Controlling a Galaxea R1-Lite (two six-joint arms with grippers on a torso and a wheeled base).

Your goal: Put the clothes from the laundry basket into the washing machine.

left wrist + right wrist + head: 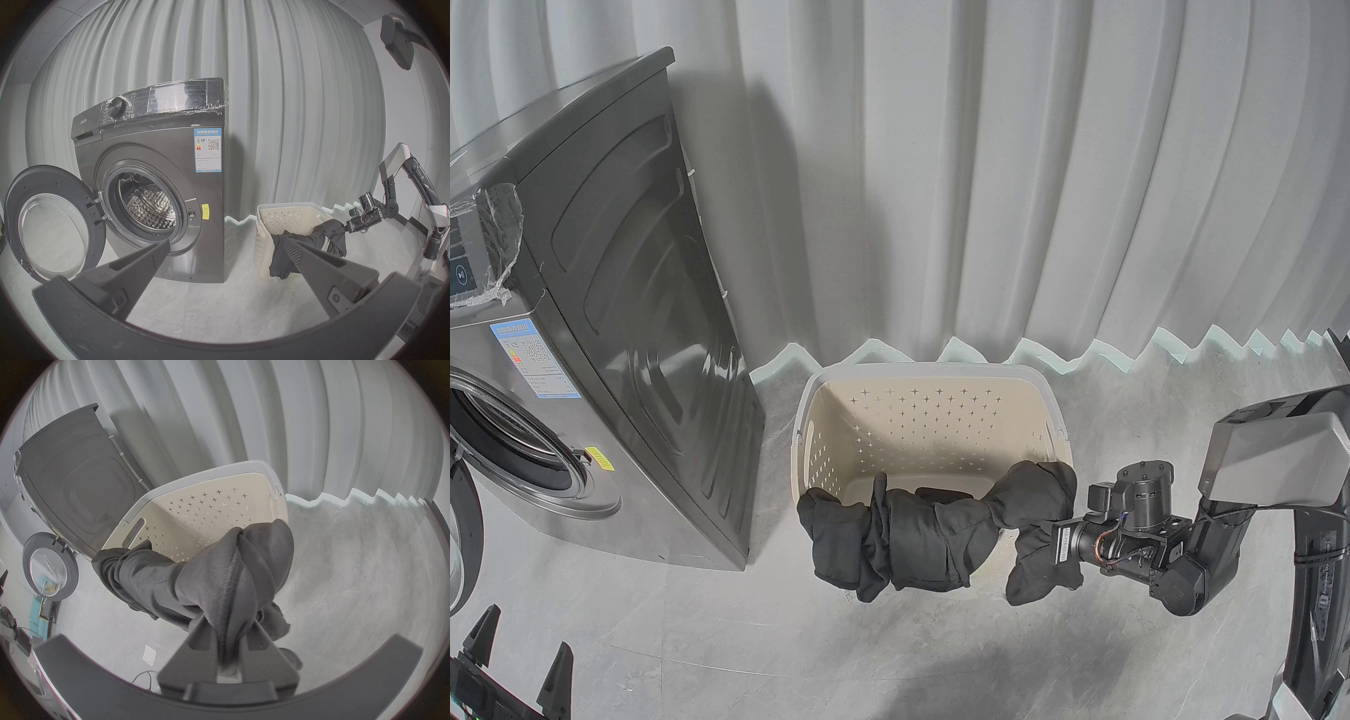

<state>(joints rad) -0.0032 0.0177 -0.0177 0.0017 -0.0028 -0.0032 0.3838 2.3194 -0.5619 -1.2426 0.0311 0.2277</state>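
Observation:
A dark grey garment [928,539] hangs twisted over the front rim of the cream laundry basket [928,412], half inside and half outside. My right gripper [1055,547] is shut on the garment's right end, just outside the basket's front right corner. The right wrist view has the cloth [234,580] pinched between the fingers [262,641] of that gripper [229,646]. The washing machine [609,309] stands left of the basket. Its door [51,225] is swung open and the drum [147,204] looks bare. My left gripper [225,255] is open, low in front of the machine [159,183], holding nothing.
White curtains [1012,169] close off the back behind the basket and machine. The grey floor [825,647] spreads between the basket and the machine's front. The open door [461,534] juts out at the far left. The basket [286,220] sits close beside the machine's side panel.

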